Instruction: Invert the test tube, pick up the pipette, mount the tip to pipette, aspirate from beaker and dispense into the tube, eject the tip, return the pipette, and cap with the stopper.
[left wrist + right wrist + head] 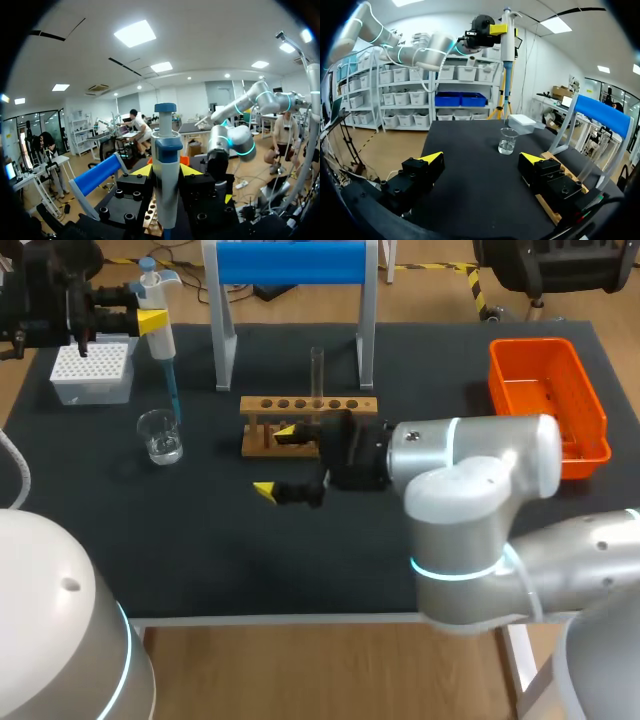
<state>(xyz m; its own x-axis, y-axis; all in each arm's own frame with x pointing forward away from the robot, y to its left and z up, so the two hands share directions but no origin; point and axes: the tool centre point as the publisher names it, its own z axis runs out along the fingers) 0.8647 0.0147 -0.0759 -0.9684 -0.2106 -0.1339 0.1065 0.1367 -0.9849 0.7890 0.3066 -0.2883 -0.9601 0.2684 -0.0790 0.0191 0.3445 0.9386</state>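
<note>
L gripper holds pipette upright over beaker; R gripper spread by rack.

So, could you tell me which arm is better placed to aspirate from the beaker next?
Left. The left pincer holds the pipette just above the beaker, while the right pincer sits open and empty by the wooden rack.

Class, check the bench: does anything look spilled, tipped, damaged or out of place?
Nothing stands out. The beaker stands upright with no spill visible around it, the test tube stands straight in the wooden rack, and the left end effector holds the pipette upright.
</note>
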